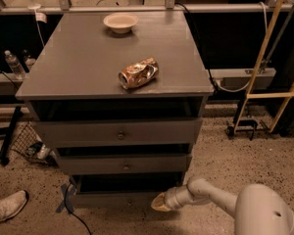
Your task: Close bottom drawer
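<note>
**Cabinet top** (78, 67): flat grey surface, well above and behind the gripper (161, 203). The gripper hung low over the speckled floor (235, 160), just beside the right end of the bottom drawer (117, 199) front. On the top lay a crushed can (138, 73), on its side near the front edge, above and slightly left of the gripper. A pale bowl (120, 22) stood upright farther back, well apart from the can. On the floor, a white shoe (7, 207) lay far left of the gripper, and a wire basket (27, 143) sat up-left.
</note>
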`<state>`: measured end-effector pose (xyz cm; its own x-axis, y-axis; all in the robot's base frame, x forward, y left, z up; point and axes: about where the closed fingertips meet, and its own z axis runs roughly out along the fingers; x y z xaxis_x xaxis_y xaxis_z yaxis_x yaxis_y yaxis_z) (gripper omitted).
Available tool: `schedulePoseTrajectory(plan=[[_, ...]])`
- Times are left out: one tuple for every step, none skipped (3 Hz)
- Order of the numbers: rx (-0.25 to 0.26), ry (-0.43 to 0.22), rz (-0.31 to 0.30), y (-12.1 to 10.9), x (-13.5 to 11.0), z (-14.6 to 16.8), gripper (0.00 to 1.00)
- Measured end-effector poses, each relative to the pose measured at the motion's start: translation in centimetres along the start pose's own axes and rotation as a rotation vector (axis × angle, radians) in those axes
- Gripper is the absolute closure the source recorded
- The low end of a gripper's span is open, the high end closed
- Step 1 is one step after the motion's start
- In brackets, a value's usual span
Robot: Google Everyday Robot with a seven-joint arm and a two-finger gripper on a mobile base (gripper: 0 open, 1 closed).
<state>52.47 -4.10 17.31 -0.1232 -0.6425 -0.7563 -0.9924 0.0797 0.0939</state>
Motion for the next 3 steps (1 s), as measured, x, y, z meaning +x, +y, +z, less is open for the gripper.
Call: schedulePoseTrajectory(plan=[[0.078, 0.027, -0.001, -0.7, 0.1, -0.1, 1.0], [0.163, 0.032, -0.016, -2.7, 0.3, 0.3, 1.0], [0.214, 0.021, -0.027, -4.5, 0.6, 0.5, 1.0]])
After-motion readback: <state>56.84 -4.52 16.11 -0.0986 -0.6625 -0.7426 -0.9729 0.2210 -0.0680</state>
